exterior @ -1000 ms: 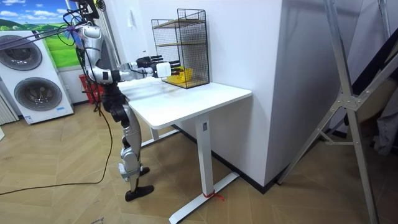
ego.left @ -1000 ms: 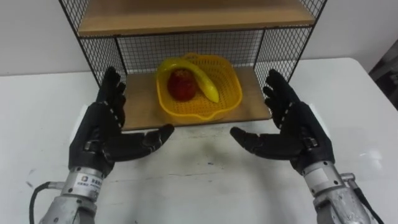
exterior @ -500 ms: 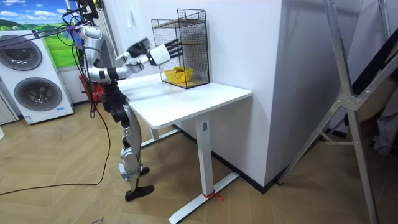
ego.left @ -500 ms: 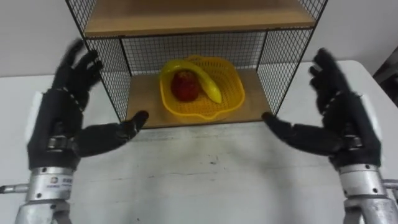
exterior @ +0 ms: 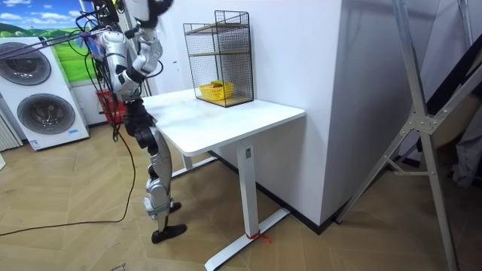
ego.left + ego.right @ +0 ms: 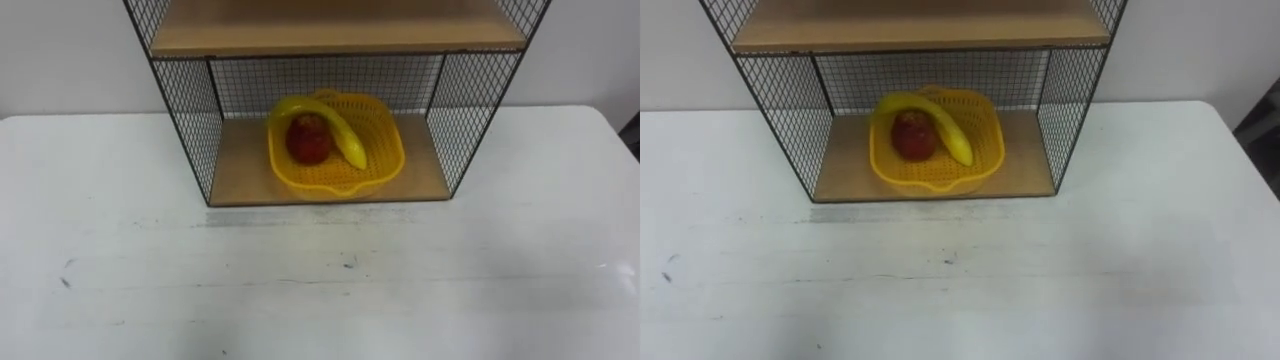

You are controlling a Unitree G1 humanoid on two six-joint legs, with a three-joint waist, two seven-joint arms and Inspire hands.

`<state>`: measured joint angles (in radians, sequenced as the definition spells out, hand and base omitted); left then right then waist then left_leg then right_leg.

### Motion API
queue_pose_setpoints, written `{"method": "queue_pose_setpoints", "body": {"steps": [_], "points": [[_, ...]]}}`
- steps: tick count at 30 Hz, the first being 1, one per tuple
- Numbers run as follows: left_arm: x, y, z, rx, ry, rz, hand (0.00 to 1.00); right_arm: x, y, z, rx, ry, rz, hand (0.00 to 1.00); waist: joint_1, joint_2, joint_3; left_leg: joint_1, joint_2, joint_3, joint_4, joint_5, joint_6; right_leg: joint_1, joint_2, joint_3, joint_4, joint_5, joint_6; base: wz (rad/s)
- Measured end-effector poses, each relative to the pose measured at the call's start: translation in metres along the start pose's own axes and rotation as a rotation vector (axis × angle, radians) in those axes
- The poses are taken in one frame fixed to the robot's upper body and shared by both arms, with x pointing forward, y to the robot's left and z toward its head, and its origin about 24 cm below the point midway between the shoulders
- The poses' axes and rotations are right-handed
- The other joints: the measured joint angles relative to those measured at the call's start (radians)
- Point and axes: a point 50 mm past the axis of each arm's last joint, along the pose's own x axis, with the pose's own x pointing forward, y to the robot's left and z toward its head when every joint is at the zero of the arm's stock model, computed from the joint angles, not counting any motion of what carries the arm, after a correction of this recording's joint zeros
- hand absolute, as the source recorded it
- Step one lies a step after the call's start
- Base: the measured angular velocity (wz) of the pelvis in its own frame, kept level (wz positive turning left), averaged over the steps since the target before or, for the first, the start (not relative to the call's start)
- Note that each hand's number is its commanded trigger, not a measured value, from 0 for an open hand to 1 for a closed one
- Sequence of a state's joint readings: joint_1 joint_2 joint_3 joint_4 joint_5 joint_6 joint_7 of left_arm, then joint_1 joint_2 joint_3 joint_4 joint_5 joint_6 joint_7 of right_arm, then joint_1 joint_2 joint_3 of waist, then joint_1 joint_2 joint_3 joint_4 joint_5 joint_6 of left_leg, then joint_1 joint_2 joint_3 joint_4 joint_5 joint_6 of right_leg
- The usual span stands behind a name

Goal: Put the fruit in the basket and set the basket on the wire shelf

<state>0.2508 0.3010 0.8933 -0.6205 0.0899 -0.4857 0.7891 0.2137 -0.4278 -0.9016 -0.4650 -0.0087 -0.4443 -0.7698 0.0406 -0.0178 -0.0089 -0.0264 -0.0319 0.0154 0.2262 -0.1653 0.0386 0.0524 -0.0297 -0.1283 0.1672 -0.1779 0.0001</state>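
The wire shelf (image 6: 186,108) runs off the top edge, the banana (image 6: 336,128) covers part of the red fruit (image 6: 306,144), and in the room view a raised hand (image 5: 154,7) is blurred.

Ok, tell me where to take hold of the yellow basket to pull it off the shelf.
Grip the basket by its front rim, coming straight in through the open front of the wire shelf. Mesh closes both sides and the back, a board sits overhead, and the banana and red fruit fill the middle.
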Motion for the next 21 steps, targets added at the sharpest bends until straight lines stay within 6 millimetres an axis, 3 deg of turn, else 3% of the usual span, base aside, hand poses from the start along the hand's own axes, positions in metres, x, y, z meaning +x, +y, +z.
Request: {"method": "queue_pose_setpoints", "body": {"steps": [1, 5, 7, 8, 10, 12, 13, 14, 15, 16, 17, 18, 19, 20, 21], "points": [[0.009, 0.007, 0.0, 0.029, -0.045, 0.053, 0.0, 0.01, -0.006, -0.001, -0.027, -0.038, -0.052, 0.0, 0.0, -0.006, -0.0036, 0.0, 0.0, 0.0, 0.0, 0.0, 0.0, -0.002, -0.001, -0.001, 0.003, -0.002, -0.001, 0.0], [0.039, 0.032, -0.015, 0.136, -0.103, 0.211, 0.0, 0.043, -0.033, -0.015, -0.165, -0.096, -0.219, 0.0, -0.002, -0.008, -0.004, -0.012, -0.002, -0.012, 0.009, -0.002, -0.002, -0.01, -0.003, -0.01, 0.018, -0.013, -0.002, 0.1], [0.059, 0.055, -0.036, 0.209, -0.04, 0.343, 0.0, 0.056, -0.058, -0.028, -0.227, -0.041, -0.362, 0.0, -0.001, -0.01, -0.0061, -0.019, -0.003, -0.017, 0.012, -0.004, -0.004, -0.024, -0.003, -0.011, 0.039, -0.023, -0.007, 0.07], [0.062, 0.062, -0.041, 0.227, -0.005, 0.377, 0.0, 0.058, -0.065, -0.032, -0.241, -0.013, -0.4, 0.0, 0.001, -0.009, -0.007, -0.022, -0.002, -0.016, 0.012, -0.004, -0.005, -0.027, -0.003, -0.01, 0.04, -0.024, -0.008, -0.04], [0.063, 0.098, -0.063, 0.316, 0.149, 0.508, 0.0, 0.057, -0.098, -0.05, -0.327, 0.108, -0.553, 0.0, 0.008, -0.002, -0.0102, -0.044, 0.0, -0.016, 0.022, -0.008, -0.008, -0.04, -0.001, -0.013, 0.04, -0.025, -0.009, 0.0], [0.05, 0.13, -0.085, 0.435, 0.305, 0.605, 0.0, 0.048, -0.125, -0.067, -0.416, 0.234, -0.66, 0.0, 0.007, 0.005, -0.0104, -0.058, 0.0, -0.017, 0.031, -0.013, -0.009, -0.054, -0.001, -0.013, 0.053, -0.029, -0.01, 0.04], [0.035, 0.152, -0.099, 0.522, 0.421, 0.665, 0.0, 0.036, -0.142, -0.081, -0.485, 0.341, -0.711, 0.0, 0.002, 0.006, -0.011, -0.065, -0.001, -0.018, 0.032, -0.015, -0.008, -0.063, -0.003, -0.015, 0.065, -0.035, -0.009, 0.0], [0.026, 0.162, -0.104, 0.556, 0.482, 0.695, 0.0, 0.027, -0.149, -0.086, -0.513, 0.399, -0.732, 0.0, -0.001, 0.006, -0.0109, -0.066, -0.001, -0.018, 0.03, -0.015, -0.008, -0.067, -0.004, -0.014, 0.072, -0.036, -0.009, 0.04], [0.001, 0.179, -0.111, 0.628, 0.598, 0.735, 0.0, 0.003, -0.162, -0.097, -0.579, 0.519, -0.75, 0.0, 0.002, 0.013, -0.0078, -0.066, -0.001, -0.018, 0.029, -0.014, -0.008, -0.064, -0.002, -0.014, 0.07, -0.036, -0.01, 0.0], [-0.028, 0.192, -0.118, 0.695, 0.72, 0.776, 0.0, -0.029, -0.178, -0.104, -0.661, 0.65, -0.757, 0.0, 0.0, 0.009, -0.0101, -0.064, 0.0, -0.02, 0.028, -0.014, -0.008, -0.062, -0.002, -0.013, 0.071, -0.036, -0.01, 0.04], [-0.044, 0.199, -0.12, 0.728, 0.784, 0.797, 0.0, -0.046, -0.185, -0.107, -0.7, 0.718, -0.762, 0.0, 0.001, 0.009, -0.0104, -0.063, 0.0, -0.021, 0.028, -0.014, -0.008, -0.061, -0.002, -0.012, 0.071, -0.036, -0.01, 0.0], [-0.076, 0.213, -0.122, 0.806, 0.917, 0.837, 0.0, -0.08, -0.198, -0.109, -0.753, 0.853, -0.789, 0.0, 0.002, 0.01, -0.0105, -0.061, 0.001, -0.02, 0.029, -0.015, -0.009, -0.058, -0.002, -0.01, 0.07, -0.036, -0.01, 0.0], [-0.108, 0.227, -0.118, 0.867, 1.037, 0.896, 0.0, -0.113, -0.21, -0.108, -0.795, 0.985, -0.837, 0.0, 0.005, 0.012, -0.0111, -0.059, 0.002, -0.019, 0.03, -0.017, -0.01, -0.057, -0.002, -0.009, 0.066, -0.036, -0.01, -0.05], [-0.122, 0.234, -0.114, 0.89, 1.089, 0.927, 0.0, -0.129, -0.217, -0.107, -0.823, 1.049, -0.858, 0.0, 0.006, 0.013, -0.0116, -0.057, 0.002, -0.019, 0.03, -0.018, -0.01, -0.054, -0.003, -0.009, 0.063, -0.036, -0.01, 0.0], [-0.15, 0.247, -0.104, 0.92, 1.184, 1.006, 0.0, -0.162, -0.232, -0.1, -0.883, 1.165, -0.923, 0.0, 0.006, 0.014, -0.0131, -0.054, 0.005, -0.021, 0.03, -0.02, -0.009, -0.047, -0.005, -0.007, 0.054, -0.036, -0.01, 0.0]]}}
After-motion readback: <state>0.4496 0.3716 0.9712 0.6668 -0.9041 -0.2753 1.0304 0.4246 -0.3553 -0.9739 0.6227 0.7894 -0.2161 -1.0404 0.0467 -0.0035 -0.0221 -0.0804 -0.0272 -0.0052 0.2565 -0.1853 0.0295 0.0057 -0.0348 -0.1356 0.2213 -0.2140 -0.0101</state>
